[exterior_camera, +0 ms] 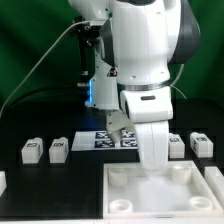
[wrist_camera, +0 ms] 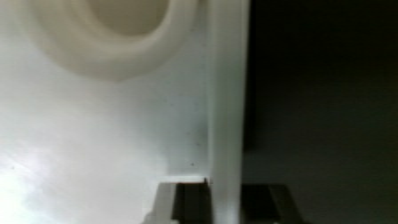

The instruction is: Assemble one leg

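Note:
The large white square board (exterior_camera: 125, 198) lies at the front of the black table, with round corner sockets. In the wrist view its flat face (wrist_camera: 107, 130) fills the left half of the frame, one round socket (wrist_camera: 116, 35) shows, and its thin edge (wrist_camera: 224, 100) runs down between my dark fingers (wrist_camera: 187, 203). My gripper (wrist_camera: 226, 190) straddles that edge, one finger on each side and touching it. In the exterior view the arm's body hides the gripper at the board's far edge. Stubby white legs with tags stand in a row: two at the exterior view's left (exterior_camera: 31, 150) (exterior_camera: 58, 149), two at its right (exterior_camera: 176, 144) (exterior_camera: 201, 143).
The marker board (exterior_camera: 108, 137) lies flat behind the square board, in the middle of the table. A white part (exterior_camera: 3, 181) shows at the exterior view's left edge. The robot's base and cables stand at the back. Bare black table (wrist_camera: 320, 100) lies beyond the board's edge.

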Available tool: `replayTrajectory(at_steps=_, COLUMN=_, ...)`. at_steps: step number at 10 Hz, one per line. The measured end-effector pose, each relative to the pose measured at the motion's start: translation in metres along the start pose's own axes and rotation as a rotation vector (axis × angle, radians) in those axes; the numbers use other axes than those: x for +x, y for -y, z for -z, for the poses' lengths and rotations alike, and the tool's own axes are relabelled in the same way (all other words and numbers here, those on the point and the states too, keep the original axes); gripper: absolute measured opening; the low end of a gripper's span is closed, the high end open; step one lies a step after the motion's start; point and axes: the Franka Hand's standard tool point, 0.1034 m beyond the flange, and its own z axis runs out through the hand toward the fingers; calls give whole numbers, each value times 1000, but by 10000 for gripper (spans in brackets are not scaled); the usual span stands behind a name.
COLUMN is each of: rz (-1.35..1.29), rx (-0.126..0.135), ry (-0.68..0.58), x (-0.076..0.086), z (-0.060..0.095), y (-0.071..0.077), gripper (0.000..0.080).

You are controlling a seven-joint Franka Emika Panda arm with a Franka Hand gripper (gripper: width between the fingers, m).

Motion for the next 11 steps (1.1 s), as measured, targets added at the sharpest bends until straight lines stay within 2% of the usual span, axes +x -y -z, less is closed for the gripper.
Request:
replayTrajectory(at_steps=2, rz=-33, rx=0, ry=-4, x=7, z=0, y=-1, gripper=61)
replayTrajectory(at_steps=7, rz=-48, rx=2, ry=-7, x=10, z=-1, y=-1, gripper=61)
replayTrajectory(at_steps=8, rz=-49, rx=3, ry=-7, x=9, z=-1, y=-1, gripper=148)
replayTrajectory(at_steps=9, rz=-49, rx=3, ry=-7, x=9, z=-1, y=-1, gripper=349)
replayTrajectory(at_steps=10, rz=-50, rx=3, ry=-7, x=9, z=-1, y=-1, gripper=484)
replayTrajectory(at_steps=11, rz=-51, rx=3, ry=-6, x=8, z=-1, y=-1, gripper=484)
